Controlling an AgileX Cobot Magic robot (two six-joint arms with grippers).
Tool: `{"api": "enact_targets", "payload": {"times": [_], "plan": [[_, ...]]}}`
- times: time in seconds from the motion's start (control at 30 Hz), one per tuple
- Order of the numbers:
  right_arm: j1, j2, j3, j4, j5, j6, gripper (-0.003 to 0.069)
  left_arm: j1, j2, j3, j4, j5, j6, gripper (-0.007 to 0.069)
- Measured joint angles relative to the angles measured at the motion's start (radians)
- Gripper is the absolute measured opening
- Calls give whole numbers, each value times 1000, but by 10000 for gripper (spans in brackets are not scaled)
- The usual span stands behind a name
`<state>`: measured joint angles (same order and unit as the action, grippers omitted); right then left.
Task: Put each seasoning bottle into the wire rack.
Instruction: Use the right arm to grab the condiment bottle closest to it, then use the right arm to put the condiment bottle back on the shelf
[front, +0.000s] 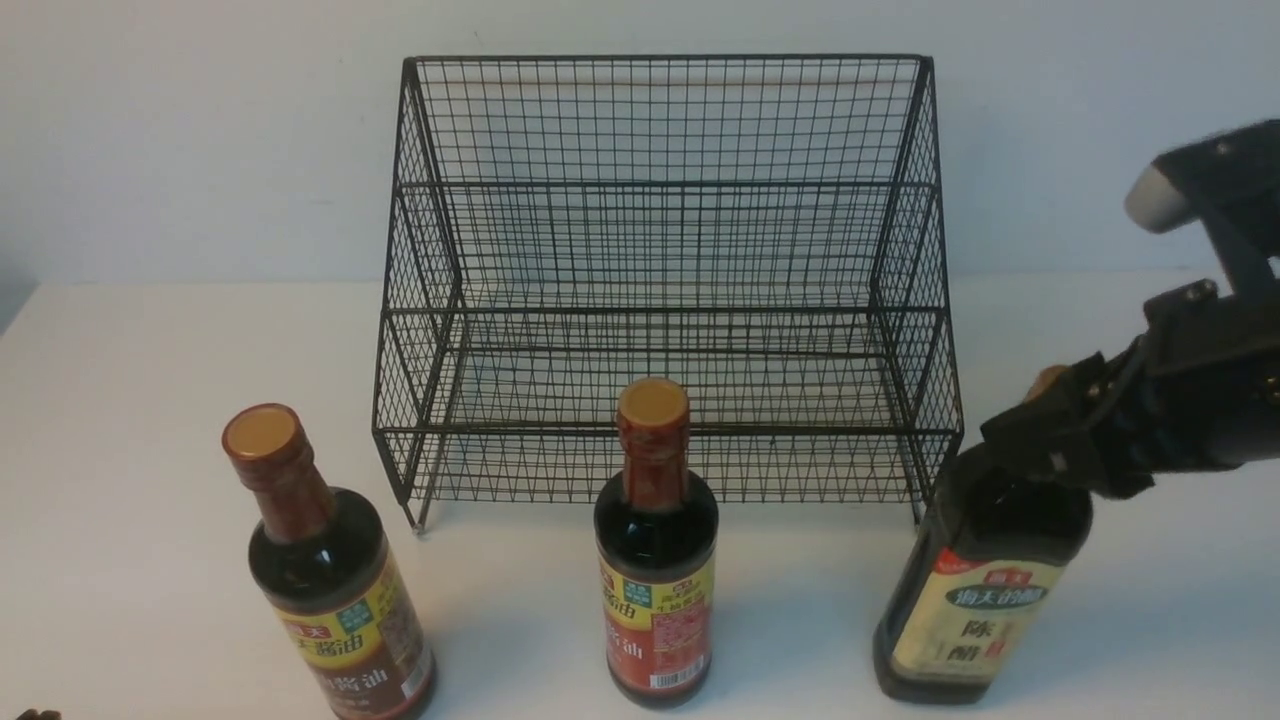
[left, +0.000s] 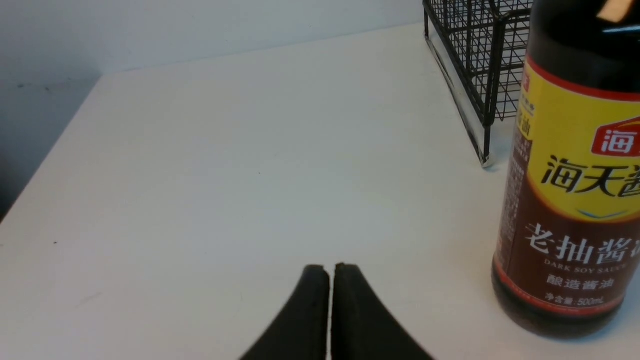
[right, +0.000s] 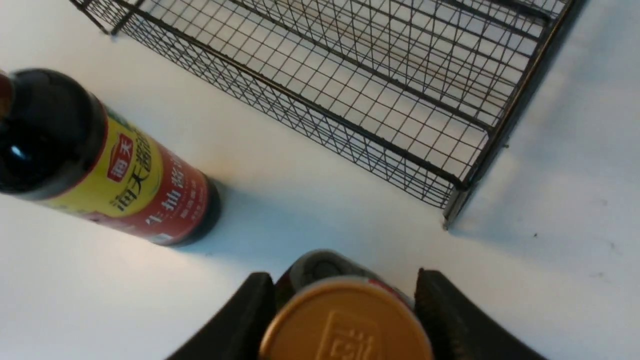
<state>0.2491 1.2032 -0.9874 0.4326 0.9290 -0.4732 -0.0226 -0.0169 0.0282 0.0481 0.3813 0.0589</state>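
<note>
The black wire rack stands at the back of the white table with nothing in it. Two slim seasoning bottles with yellow-and-red labels stand in front of it, one at the left and one in the middle. The broader, cream-labelled bottle stands by the rack's right front corner. My right gripper is closed round its neck just under the tan cap, a finger pressed to each side. My left gripper is shut on nothing, low over the table beside the left bottle.
The rack's left front foot stands just behind the left bottle. Its right front corner is close to the held bottle, and the middle bottle stands a short way off. A pale wall rises behind the table; the table's left edge shows.
</note>
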Motion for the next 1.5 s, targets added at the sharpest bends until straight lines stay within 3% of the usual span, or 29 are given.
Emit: {"api": "enact_targets", "payload": {"times": [0.23,0.43,0.83,1.5], "plan": [[2,-22,-195,-34,185,59,330,0,0,0,0,0,0,-5],[3,7,-411,-23,186,71,330,0,0,0,1,0,0,-5],[6,292,-702,-4,148,78,329,0,0,0,1,0,0,-5],[6,431,-637,-78,183,78,328,0,0,0,1,0,0,-5]]}}
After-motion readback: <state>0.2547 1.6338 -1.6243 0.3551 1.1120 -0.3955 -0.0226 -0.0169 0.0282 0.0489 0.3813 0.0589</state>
